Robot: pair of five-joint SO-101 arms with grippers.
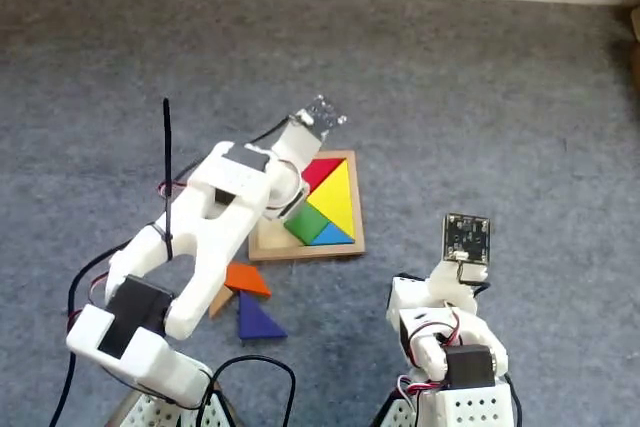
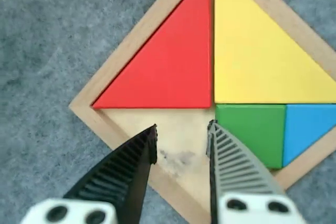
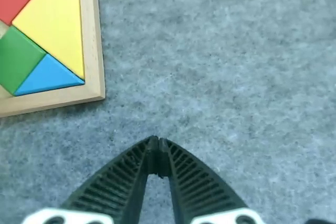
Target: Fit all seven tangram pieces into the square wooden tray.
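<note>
The square wooden tray [image 1: 358, 202] holds a red triangle [image 2: 168, 61], a yellow triangle [image 2: 257, 51], a green square [image 2: 252, 129] and a blue triangle [image 2: 307, 127]. My left gripper [image 2: 181, 129] hangs open over the tray's bare wooden floor [image 2: 176, 156], nothing between its fingers. On the carpet near the left arm's base lie an orange piece [image 1: 248, 279], a dark blue triangle [image 1: 257, 319] and a brown piece [image 1: 220, 300], partly hidden under the arm. My right gripper [image 3: 157, 142] is shut and empty above the carpet, a short way from the tray's corner [image 3: 97, 95].
Grey carpet covers the whole work surface. The right arm [image 1: 445, 332] sits folded near its base, to the right of the tray. A black cable [image 1: 167, 162] stands up beside the left arm. Open carpet lies beyond and to the right of the tray.
</note>
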